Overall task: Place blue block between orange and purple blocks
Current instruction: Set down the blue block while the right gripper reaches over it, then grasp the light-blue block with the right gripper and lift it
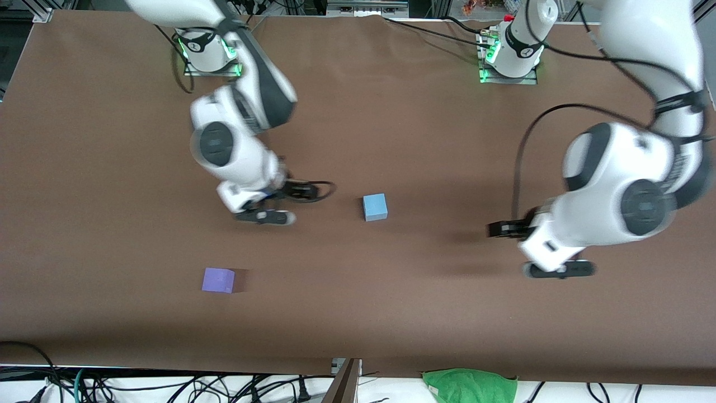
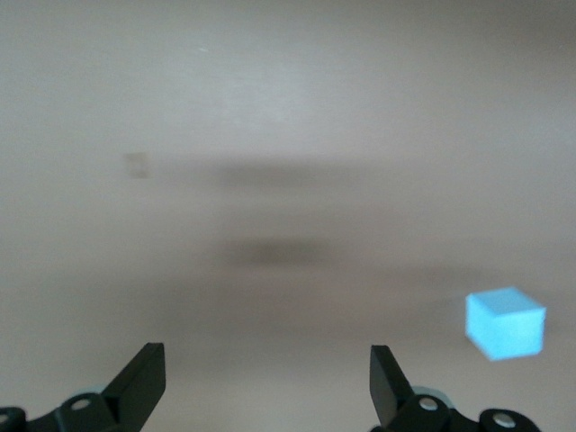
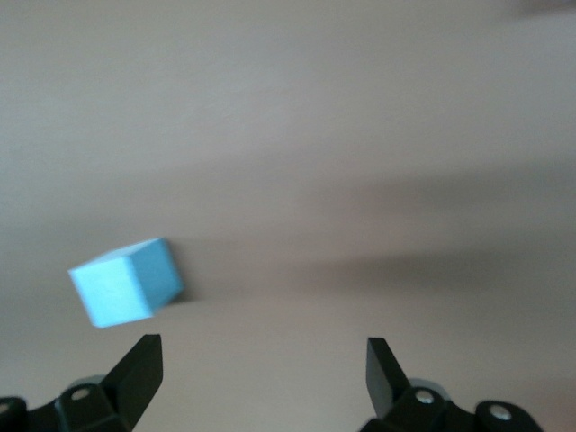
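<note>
A brown matte sheet covers the counter (image 1: pixel 391 134) from edge to edge and lies flat, with soft shadows falling across its middle. Along the top of the front view, aluminium frame rails (image 1: pixel 45 14) border the counter, and two metal mounting plates (image 1: pixel 506 75) glow green at their bases. Black cables (image 1: pixel 430 31) trail over the covering near the top edge. Along the edge nearest the front camera runs a white strip (image 1: pixel 168 386) with a tangle of dark cables (image 1: pixel 246 386) lying on it. A crumpled green cloth (image 1: pixel 470 386) sits on that same strip, toward the left arm's end. Lighting is even and diffuse throughout.
</note>
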You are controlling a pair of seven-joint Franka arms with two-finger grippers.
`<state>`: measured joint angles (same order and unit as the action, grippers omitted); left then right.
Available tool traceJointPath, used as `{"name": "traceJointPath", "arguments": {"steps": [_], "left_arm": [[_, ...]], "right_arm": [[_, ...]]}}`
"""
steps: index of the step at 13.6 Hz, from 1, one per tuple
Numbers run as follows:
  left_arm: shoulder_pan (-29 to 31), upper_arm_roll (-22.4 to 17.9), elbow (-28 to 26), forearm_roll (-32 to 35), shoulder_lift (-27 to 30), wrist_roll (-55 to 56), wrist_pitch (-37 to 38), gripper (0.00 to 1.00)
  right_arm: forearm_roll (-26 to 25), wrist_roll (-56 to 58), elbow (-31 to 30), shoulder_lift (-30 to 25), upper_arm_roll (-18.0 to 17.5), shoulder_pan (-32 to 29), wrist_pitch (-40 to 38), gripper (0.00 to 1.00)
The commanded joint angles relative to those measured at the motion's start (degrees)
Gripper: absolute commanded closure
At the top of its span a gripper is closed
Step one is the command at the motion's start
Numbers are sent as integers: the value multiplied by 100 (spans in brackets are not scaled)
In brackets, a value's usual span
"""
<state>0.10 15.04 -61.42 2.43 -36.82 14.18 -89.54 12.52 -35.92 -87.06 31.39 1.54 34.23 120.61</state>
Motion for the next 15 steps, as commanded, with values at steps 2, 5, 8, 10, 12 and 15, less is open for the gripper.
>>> {"name": "traceJointPath", "arguments": {"steps": [2,5,8,10,12,15], "left_arm": [[753,69,-107,126,788,-1039,891,0],[676,-185,-413,82,1517,-1110,1087,0],[403,-563,-1501,47,2431,-1049,1087,0],[350,-590,-2213,-84,2985,-1005,1017,0],[202,-817,-2575,-234,3084,-979,834,0],[-2,-1276,-2858,-630,3172,-1022,525,0]], "right_arm": [[-231,-1334,1294,1085,119,688,103,0],[-846,-2058,1710,1650,128,1146,392,0],[-1216,-2112,1745,1949,128,1340,708,0],[-1217,-2103,1754,2002,128,1375,867,0],[-1243,-2094,1754,2099,128,1428,1060,0],[-1330,-2024,1763,2300,136,1481,1508,0]]}}
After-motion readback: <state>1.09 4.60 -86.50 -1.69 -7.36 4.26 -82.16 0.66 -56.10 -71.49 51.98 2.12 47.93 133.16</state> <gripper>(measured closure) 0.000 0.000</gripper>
